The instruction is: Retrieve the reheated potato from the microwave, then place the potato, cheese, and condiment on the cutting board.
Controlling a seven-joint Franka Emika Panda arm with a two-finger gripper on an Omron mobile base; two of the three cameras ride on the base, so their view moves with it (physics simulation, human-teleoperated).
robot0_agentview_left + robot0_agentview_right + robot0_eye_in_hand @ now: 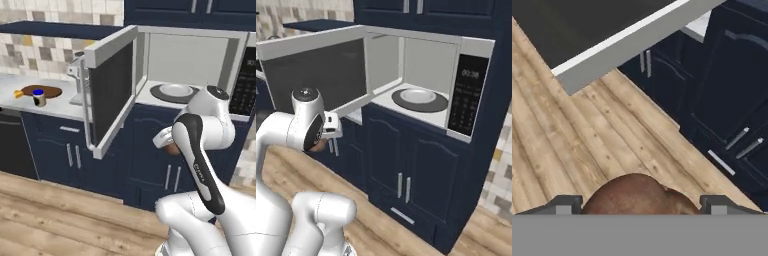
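Note:
The reddish-brown potato (pixel 637 195) sits between my gripper's (pixel 639 204) two dark fingertips, which are shut on it. In the left base view the potato (pixel 173 149) peeks out under the hand, in front of the cabinet below the microwave (pixel 200 55). The microwave door (pixel 111 92) stands wide open, and the turntable plate (pixel 175 91) inside is bare. On the counter far to the left lies the oval cutting board (pixel 44 90). The yellow cheese (pixel 18 93) rests at its left edge, and the blue-lidded condiment (pixel 39 97) stands at its front edge.
The open door (pixel 627 35) hangs just above and left of the hand. A steel coffee machine (pixel 77 75) stands between the door and the board. Dark blue cabinets (pixel 406 155) run below the counter, over wooden floor (pixel 572 135).

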